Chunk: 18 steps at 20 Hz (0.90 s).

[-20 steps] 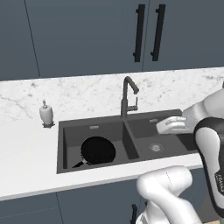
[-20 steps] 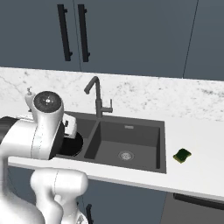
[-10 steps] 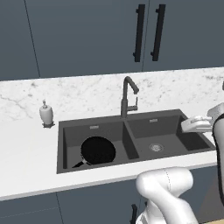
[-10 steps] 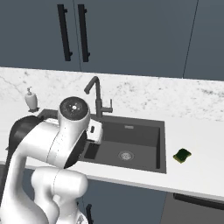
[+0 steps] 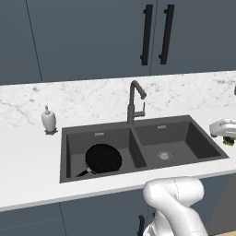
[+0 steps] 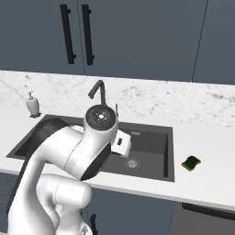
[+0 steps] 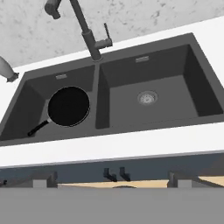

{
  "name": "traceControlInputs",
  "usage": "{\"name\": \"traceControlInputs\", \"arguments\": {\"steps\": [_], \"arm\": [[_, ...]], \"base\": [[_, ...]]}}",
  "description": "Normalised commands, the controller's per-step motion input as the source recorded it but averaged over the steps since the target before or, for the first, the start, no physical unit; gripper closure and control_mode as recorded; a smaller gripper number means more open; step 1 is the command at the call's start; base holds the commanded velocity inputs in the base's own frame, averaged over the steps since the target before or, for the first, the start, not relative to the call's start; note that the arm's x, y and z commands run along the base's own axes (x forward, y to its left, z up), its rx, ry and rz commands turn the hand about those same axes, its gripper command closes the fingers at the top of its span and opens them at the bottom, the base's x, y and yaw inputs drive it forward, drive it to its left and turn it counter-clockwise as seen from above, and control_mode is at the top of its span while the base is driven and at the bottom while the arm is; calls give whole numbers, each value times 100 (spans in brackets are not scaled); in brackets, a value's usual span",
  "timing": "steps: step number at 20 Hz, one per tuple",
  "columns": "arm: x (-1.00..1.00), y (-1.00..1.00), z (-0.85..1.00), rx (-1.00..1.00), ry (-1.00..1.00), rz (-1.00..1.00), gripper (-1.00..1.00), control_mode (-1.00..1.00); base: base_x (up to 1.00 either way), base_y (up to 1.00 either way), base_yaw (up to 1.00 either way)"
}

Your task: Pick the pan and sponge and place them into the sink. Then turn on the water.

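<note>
A: We see the round all-black frying pan (image 5: 103, 158) lying in the left basin of the dark grey double-basin sink (image 5: 207, 146), handle toward the front left.
B: And the small green-and-yellow sponge (image 6: 191, 162)?
A: On the white marble surface (image 6: 206, 183), just right of the sink. Jaws spread wide, holding nothing.
</note>
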Motion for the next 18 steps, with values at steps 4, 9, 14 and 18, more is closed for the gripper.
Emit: {"name": "traceControlInputs", "arguments": {"steps": [4,9,14,18], "arm": [[1,-52,-22,-6,0,-14,-100,-100],[21,-53,-13,-5,2,-19,-100,-100],[45,-65,-6,-1,10,-22,-100,-100],[53,-67,-20,0,25,-17,-100,-100]], "base": [[0,0,0],[0,0,0],[0,0,0],[0,0,0]]}}
